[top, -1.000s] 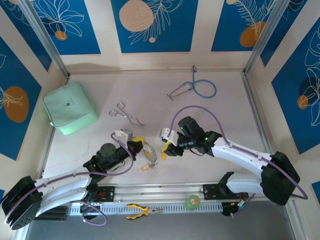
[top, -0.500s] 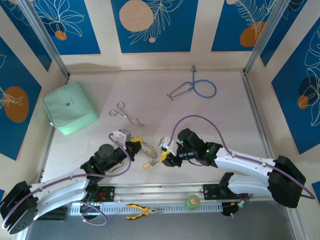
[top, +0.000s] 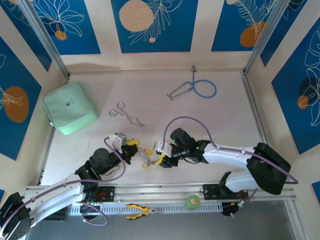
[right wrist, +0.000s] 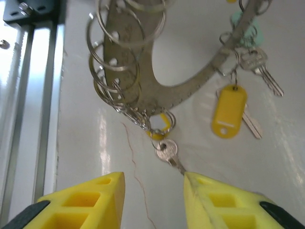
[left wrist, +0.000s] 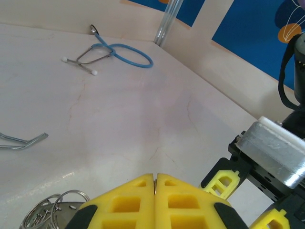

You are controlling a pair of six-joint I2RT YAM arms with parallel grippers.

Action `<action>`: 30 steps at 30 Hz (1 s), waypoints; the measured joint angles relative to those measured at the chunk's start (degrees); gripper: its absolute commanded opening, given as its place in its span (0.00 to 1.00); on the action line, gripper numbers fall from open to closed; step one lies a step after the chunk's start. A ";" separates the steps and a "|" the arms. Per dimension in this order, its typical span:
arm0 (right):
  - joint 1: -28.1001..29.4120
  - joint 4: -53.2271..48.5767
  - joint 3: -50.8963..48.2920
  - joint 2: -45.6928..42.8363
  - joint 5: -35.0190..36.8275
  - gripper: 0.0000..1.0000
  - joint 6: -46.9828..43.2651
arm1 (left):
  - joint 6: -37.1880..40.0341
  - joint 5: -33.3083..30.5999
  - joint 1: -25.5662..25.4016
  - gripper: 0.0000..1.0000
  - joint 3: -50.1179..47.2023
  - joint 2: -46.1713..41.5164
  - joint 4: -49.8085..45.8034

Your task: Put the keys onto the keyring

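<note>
Pale table [top: 225, 115], mint pouch [top: 70, 107], forceps [top: 127, 116], blue stethoscope [top: 194, 80], keys [right wrist: 228, 112] resting by keyring [right wrist: 143, 76]

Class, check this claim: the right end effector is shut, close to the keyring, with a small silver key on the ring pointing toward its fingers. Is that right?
One error: the right end effector is open. The right wrist view shows its yellow fingers well apart. It is close to the keyring, and a small silver key on the ring points toward its fingers.
</note>
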 measured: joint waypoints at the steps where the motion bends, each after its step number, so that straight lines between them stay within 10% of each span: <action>1: 0.02 0.90 0.31 0.11 -1.07 0.40 0.55 | 0.00 0.00 0.00 0.00 0.00 -0.04 -0.07; 5: 1.31 5.38 1.53 1.64 -3.69 0.42 3.54 | 0.00 0.00 0.00 0.00 0.00 -0.02 -0.07; 8: 2.14 8.83 2.12 4.11 -4.52 0.66 7.17 | 0.00 0.00 0.02 0.00 0.00 -0.02 -0.09; 18: 5.14 13.40 4.04 7.08 -2.58 0.72 19.06 | 0.00 -0.02 0.07 0.00 0.02 0.42 -0.07; 30: 12.59 1.27 16.24 9.75 18.36 0.31 32.68 | 0.00 -1.73 0.11 0.00 1.46 2.91 -0.09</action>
